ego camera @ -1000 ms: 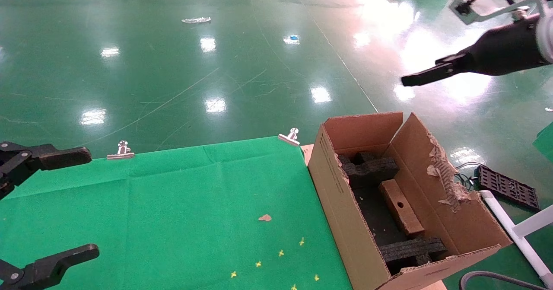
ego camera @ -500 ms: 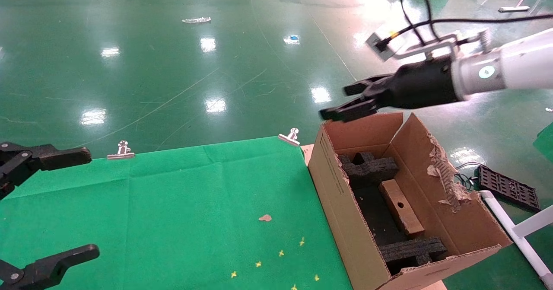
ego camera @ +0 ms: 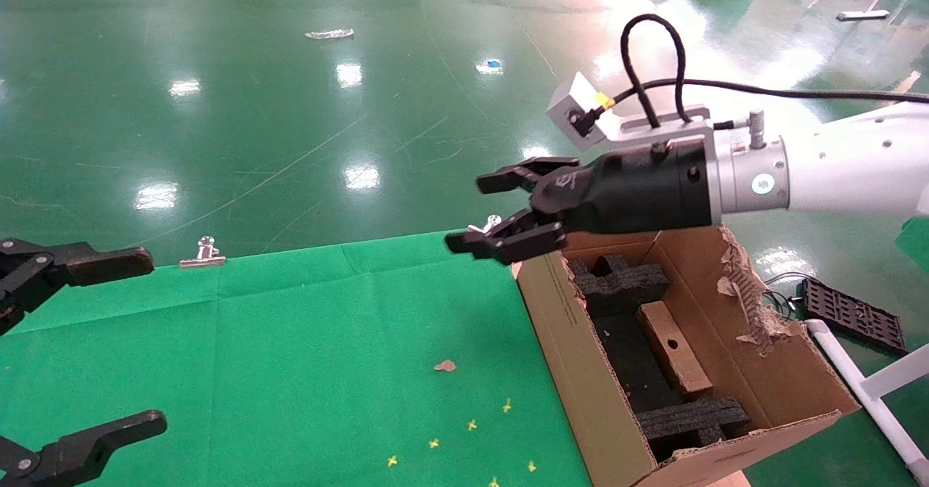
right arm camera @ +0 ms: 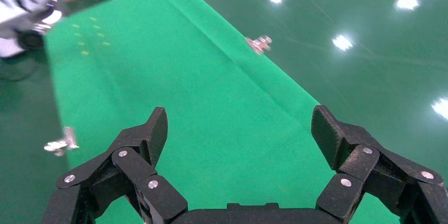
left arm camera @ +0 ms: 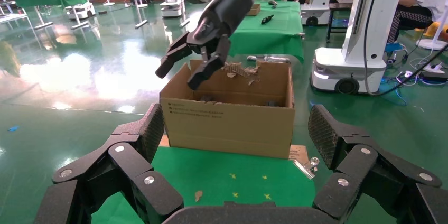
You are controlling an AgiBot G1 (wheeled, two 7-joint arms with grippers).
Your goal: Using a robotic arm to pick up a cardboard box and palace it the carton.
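Observation:
The carton (ego camera: 573, 349) stands open at the right edge of the green table, with black foam inserts (ego camera: 624, 280) inside. The small brown cardboard box (ego camera: 673, 348) lies inside it between the foam pieces. The robotic arm (ego camera: 849, 160) reaches in from the right above the carton's far end. Its right gripper (ego camera: 470, 213) is open and empty, over the table's far right corner. The left wrist view shows it (left arm camera: 179, 71) above the carton (left arm camera: 227, 121). My left gripper (ego camera: 149, 338) is open and empty at the table's left edge.
A green cloth (ego camera: 326, 356) covers the table, held by metal clips (ego camera: 205, 252) along the far edge. A brown scrap (ego camera: 445, 365) and small yellow marks (ego camera: 472, 424) lie on it. On the floor to the right are a black tray (ego camera: 853, 313) and a white frame (ego camera: 871, 393).
The right arm has swung in from the far right, leftward and down, from above the floor to over the carton's far end and table corner. The left gripper and the small box have not moved.

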